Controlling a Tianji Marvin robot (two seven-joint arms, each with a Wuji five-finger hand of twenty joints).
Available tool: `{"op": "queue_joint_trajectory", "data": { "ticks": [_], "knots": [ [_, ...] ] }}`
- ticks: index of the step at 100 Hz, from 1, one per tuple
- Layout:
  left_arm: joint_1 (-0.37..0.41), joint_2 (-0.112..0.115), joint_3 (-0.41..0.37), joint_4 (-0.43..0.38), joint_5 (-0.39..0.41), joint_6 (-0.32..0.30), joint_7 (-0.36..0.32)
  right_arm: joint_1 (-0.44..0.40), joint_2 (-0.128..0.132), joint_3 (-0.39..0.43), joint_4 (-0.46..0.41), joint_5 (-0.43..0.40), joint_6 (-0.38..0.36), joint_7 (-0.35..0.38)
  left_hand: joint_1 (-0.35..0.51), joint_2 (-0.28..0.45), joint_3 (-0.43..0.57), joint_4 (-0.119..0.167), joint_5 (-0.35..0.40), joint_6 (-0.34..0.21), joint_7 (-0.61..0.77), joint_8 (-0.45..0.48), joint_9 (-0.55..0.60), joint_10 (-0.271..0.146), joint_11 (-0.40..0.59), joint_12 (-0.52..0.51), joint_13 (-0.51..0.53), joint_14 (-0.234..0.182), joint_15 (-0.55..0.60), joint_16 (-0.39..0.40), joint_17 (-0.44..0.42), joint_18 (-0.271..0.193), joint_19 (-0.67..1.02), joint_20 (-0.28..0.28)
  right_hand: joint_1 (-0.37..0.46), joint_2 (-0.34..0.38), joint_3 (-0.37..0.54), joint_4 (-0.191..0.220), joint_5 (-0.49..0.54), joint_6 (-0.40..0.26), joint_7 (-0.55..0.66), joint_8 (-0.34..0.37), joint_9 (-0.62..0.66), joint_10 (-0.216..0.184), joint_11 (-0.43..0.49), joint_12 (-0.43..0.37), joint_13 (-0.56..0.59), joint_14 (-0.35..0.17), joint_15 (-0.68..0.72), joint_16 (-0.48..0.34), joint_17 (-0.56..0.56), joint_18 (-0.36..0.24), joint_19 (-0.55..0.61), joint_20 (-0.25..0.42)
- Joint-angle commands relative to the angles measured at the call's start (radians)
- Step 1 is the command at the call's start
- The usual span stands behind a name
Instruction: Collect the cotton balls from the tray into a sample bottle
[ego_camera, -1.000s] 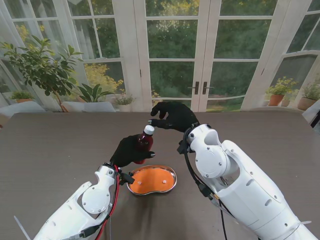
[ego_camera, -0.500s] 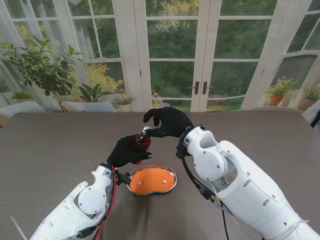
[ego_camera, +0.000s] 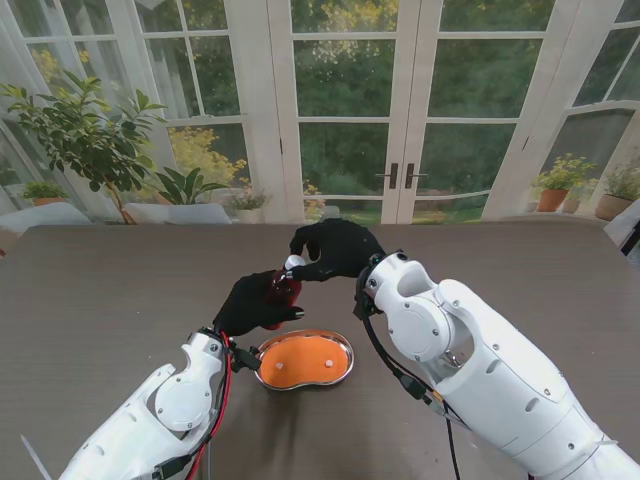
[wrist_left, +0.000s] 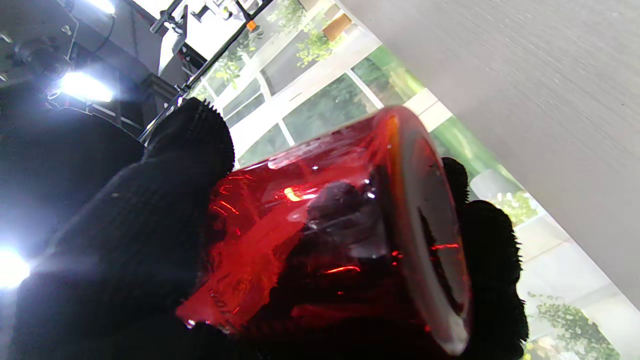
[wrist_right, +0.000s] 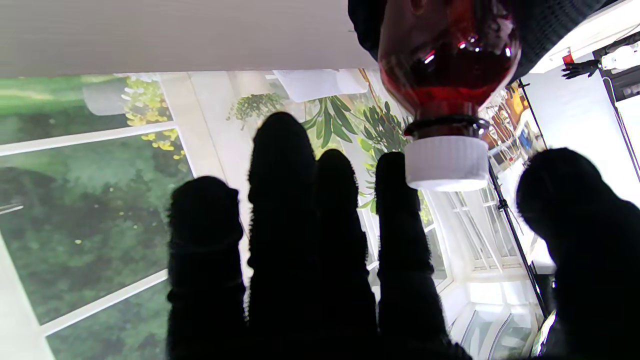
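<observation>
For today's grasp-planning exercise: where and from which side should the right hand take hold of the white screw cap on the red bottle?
Grip the white screw cap by its ribbed round side wall, thumb opposite forefinger. The left hand already wraps the red translucent bottle body, tilting the neck away from me, so only the cap is free. The right hand probably does best coming from the right, across the neck.

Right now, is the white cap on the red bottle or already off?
On. The white cap sits on the neck of the red bottle, with the right hand at it, not clearly gripping.
</observation>
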Motion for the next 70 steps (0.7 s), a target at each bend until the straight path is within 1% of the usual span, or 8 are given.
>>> {"op": "queue_joint_trajectory", "data": {
  "ticks": [1,22,24,28,34,40,50,70],
  "knots": [
    [0.003,0.0,-0.003,-0.01,0.008,-0.002,-0.014,0.004,-0.002,-0.007,0.003,-0.012,-0.007,0.01,0.191,0.173,0.153,0.011,0.084,-0.239,0.183,0.023,0.079,-0.116,0.001,0.007,0.018,-0.013,0.004,0.018,-0.038,-0.031,0.005,0.003,-0.003,-0.03,0.041,0.013,0.027,-0.017,0.029,0.032,0.021,-0.025,0.023,0.02,0.047,-0.023,0.021,0.022,0.014,-0.04,0.061,0.019],
    [0.009,0.001,-0.007,-0.019,0.006,0.004,-0.016,0.009,-0.009,-0.023,0.022,-0.027,-0.023,-0.031,0.192,0.173,0.152,0.011,0.084,-0.238,0.183,0.023,0.078,-0.115,0.001,0.008,0.016,-0.01,0.004,0.018,-0.045,-0.03,0.002,0.004,0.048,-0.054,0.107,0.012,0.097,-0.032,0.086,0.053,0.077,-0.037,0.034,0.024,0.093,-0.039,0.039,0.023,0.049,-0.041,0.082,0.015],
    [0.01,0.001,-0.007,-0.02,0.006,0.004,-0.016,0.009,-0.01,-0.024,0.024,-0.028,-0.025,-0.035,0.192,0.174,0.152,0.011,0.083,-0.236,0.182,0.023,0.077,-0.115,0.001,0.008,0.015,-0.01,0.004,0.018,-0.045,-0.03,0.002,0.004,0.07,-0.063,0.116,-0.036,0.102,-0.039,0.105,0.025,0.086,-0.04,0.035,0.025,0.102,-0.042,0.041,0.022,0.054,-0.04,0.088,0.011],
    [0.011,0.001,-0.008,-0.022,0.007,0.005,-0.016,0.01,-0.011,-0.026,0.026,-0.031,-0.029,-0.04,0.192,0.175,0.152,0.011,0.083,-0.236,0.183,0.023,0.077,-0.115,0.001,0.008,0.014,-0.011,0.003,0.018,-0.046,-0.03,0.002,0.004,0.104,-0.083,0.124,-0.096,0.1,-0.055,0.166,-0.055,0.096,-0.043,0.035,0.026,0.11,-0.045,0.042,0.021,0.059,-0.04,0.093,0.004],
    [0.012,0.001,-0.009,-0.024,0.006,0.006,-0.017,0.01,-0.011,-0.027,0.026,-0.035,-0.033,-0.044,0.192,0.175,0.152,0.011,0.083,-0.237,0.183,0.023,0.077,-0.115,0.001,0.008,0.013,-0.01,0.003,0.018,-0.048,-0.03,0.0,0.004,0.153,-0.109,0.133,-0.141,0.095,-0.076,0.231,-0.117,0.108,-0.048,0.035,0.026,0.117,-0.049,0.042,0.022,0.062,-0.042,0.095,0.002],
    [0.013,0.002,-0.01,-0.025,0.005,0.006,-0.019,0.01,-0.012,-0.027,0.027,-0.034,-0.039,-0.049,0.191,0.176,0.151,0.011,0.083,-0.239,0.183,0.024,0.075,-0.116,0.0,0.008,0.013,-0.01,0.003,0.019,-0.049,-0.03,0.0,0.004,0.196,-0.128,0.147,-0.151,0.086,-0.094,0.28,-0.158,0.117,-0.051,0.035,0.025,0.122,-0.055,0.042,0.024,0.065,-0.044,0.097,0.001],
    [0.015,0.003,-0.011,-0.028,0.004,0.008,-0.024,0.009,-0.015,-0.026,0.03,-0.028,-0.052,-0.062,0.192,0.176,0.15,0.011,0.082,-0.237,0.183,0.024,0.074,-0.114,0.0,0.008,0.012,-0.01,0.002,0.018,-0.053,-0.031,-0.003,0.004,0.242,-0.148,0.171,-0.149,0.064,-0.11,0.301,-0.188,0.124,-0.056,0.035,0.045,0.127,-0.063,0.044,0.024,0.07,-0.046,0.099,0.002],
    [0.02,0.007,-0.012,-0.035,-0.001,0.014,-0.038,0.009,-0.017,-0.025,0.032,-0.025,-0.071,-0.074,0.192,0.179,0.147,0.011,0.081,-0.238,0.182,0.026,0.073,-0.114,-0.002,0.007,0.009,-0.008,0.001,0.018,-0.059,-0.03,-0.008,0.004,0.324,-0.194,0.222,-0.133,0.053,-0.132,0.301,-0.223,0.142,-0.063,0.012,0.067,0.132,-0.073,0.042,0.024,0.071,-0.049,0.099,0.003]
  ]
}}
